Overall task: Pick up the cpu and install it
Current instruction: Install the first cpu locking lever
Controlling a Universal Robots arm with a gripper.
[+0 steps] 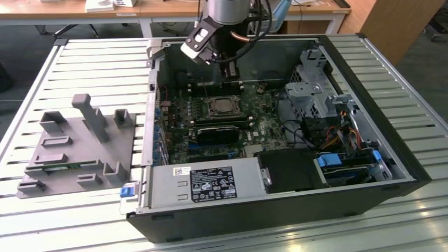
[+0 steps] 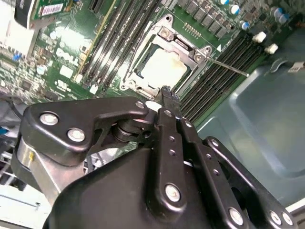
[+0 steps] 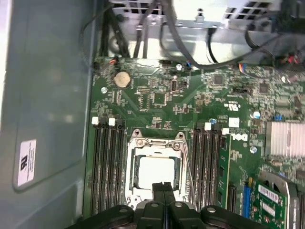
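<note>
The cpu (image 1: 222,106) lies flat in its socket on the green motherboard (image 1: 269,128) inside the open computer case, its silvery top plate framed by the metal socket bracket. Both wrist views show the cpu (image 2: 163,67) (image 3: 153,172) just beyond the fingertips. My gripper (image 1: 231,79) hangs above the board toward the back wall of the case, a little behind the socket. Its two black fingers are pressed together, and the gripper (image 3: 162,187) (image 2: 166,90) is shut with nothing between them.
Memory slots (image 3: 107,167) flank the socket on both sides. A grey power supply box (image 1: 203,184) and a black block (image 1: 290,170) sit at the case front, and a drive cage with cables (image 1: 329,105) is on the exterior view's right. A grey fixture (image 1: 77,147) stands left of the case.
</note>
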